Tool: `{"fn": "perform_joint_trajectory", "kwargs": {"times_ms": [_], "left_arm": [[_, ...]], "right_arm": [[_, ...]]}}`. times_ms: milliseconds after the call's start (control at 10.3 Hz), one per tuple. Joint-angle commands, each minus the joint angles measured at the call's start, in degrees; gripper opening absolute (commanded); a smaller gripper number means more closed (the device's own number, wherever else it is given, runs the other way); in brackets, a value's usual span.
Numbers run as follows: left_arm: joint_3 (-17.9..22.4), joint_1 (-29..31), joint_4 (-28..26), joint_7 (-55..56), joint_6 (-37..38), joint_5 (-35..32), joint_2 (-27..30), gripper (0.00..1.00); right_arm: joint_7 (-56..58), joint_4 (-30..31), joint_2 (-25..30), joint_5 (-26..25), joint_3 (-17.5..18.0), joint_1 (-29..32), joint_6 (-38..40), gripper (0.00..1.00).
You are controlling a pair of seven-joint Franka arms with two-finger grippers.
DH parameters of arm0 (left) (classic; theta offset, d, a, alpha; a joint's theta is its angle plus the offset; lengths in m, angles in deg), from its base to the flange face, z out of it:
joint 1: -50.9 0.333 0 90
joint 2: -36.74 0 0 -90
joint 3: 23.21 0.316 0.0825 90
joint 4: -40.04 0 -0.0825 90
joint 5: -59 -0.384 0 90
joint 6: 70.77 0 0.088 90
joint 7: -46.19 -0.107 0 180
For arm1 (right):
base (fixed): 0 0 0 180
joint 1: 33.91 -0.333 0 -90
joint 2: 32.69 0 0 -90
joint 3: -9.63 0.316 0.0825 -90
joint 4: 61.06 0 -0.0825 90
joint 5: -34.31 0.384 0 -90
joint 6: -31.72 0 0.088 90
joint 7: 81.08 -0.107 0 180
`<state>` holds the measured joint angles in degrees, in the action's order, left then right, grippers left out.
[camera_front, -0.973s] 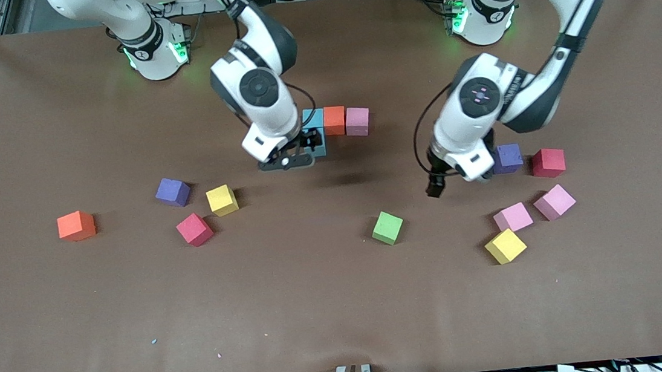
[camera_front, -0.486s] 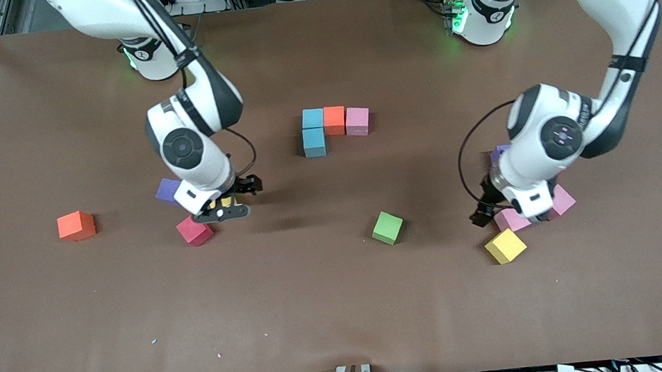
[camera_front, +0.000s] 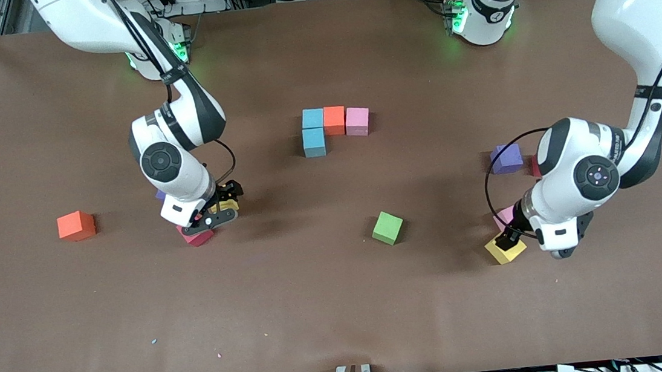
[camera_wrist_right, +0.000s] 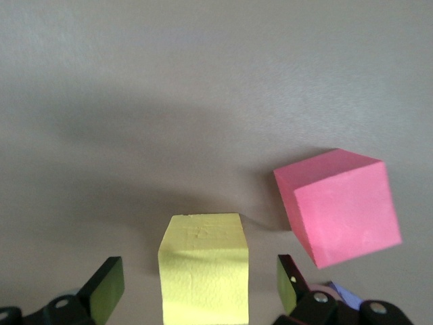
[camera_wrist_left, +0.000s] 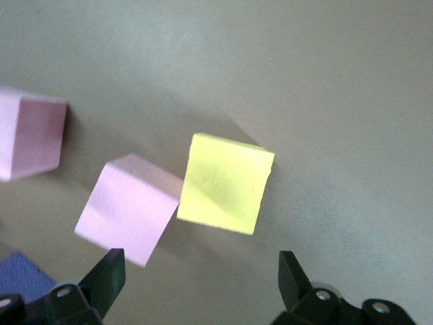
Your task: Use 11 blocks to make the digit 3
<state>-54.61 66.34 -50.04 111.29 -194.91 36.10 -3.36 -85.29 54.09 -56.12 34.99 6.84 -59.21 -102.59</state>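
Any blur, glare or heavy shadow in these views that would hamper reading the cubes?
Front view: sharp, evenly lit, with soft arm shadows on the table. Left wrist view: slightly soft, pink block smeared at its edges, yellow block readable. Right wrist view: clear, broad shadow across the table over the yellow cube. No glare anywhere.

Four blocks (camera_front: 334, 123) form an L mid-table; other cubes (camera_front: 387, 228) lie scattered.

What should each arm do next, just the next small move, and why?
Probably lower both and close. The right tool hangs open over a yellow block beside a red one; the left tool hangs open above another yellow block, slightly off-centre. Only four blocks are placed so far.
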Motion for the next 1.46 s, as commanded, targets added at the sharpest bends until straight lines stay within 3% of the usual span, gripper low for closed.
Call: {"fn": "perform_joint_trajectory", "kwargs": {"times_ms": [0,486,681,778,1168,1362], "left_arm": [[2.04,-1.2,7.71,-6.37,2.23,-1.1,-4.53,1.0],[7.76,-6.03,12.21,-9.1,2.41,-1.1,-8.32,1.0],[7.67,-6.03,12.48,-9.02,1.8,-0.22,-8.68,1.0],[7.76,-6.03,12.48,-9.02,1.36,-0.22,-9.11,1.0],[7.76,-6.12,12.39,-8.84,-0.93,-0.3,-10.61,1.0],[7.76,-6.47,12.3,-8.58,-1.37,-0.3,-11.49,1.0]], "right_arm": [[1.48,1.04,-1.0,-1.38,0.78,0.78,-1.57,1.0],[1.48,4.29,-3.55,-1.3,0.87,1.13,-8.07,1.0],[0.78,4.12,-3.46,-1.21,0.87,1.04,-8.07,0.13],[0.43,3.6,-3.03,-0.95,0.95,0.69,-7.29,0.06],[-9.14,-5.97,-3.46,1.68,1.48,-3.17,2.64,0.06],[-11.43,-8.79,-5.3,9.31,1.31,-7.2,2.65,0.06]]}}
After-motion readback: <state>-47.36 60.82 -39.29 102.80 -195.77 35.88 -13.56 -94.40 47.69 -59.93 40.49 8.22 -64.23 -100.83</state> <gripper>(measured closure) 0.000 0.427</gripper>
